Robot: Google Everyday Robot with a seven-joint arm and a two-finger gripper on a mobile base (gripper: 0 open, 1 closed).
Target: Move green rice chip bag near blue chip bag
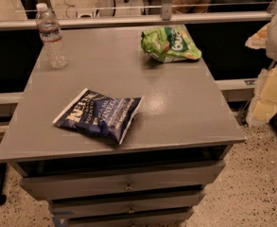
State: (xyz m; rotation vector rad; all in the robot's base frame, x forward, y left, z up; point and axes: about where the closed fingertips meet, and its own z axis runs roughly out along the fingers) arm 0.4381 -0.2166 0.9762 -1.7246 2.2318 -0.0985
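Observation:
The green rice chip bag (170, 44) lies crinkled at the far right of the grey table top (185, 108). The blue chip bag (99, 114) lies flat near the front, left of centre, with its white lettering facing up. The two bags are well apart, on a diagonal across the table. My gripper (269, 91) shows only as pale cream shapes at the right edge of the view. It is off the table's right side and to the right of the green bag, touching neither bag.
A clear plastic water bottle (50, 37) stands upright at the table's far left corner. The table has drawers (124, 183) below its front edge. A rail and glass partition (128, 18) run behind it. Speckled floor (261, 183) lies to the right.

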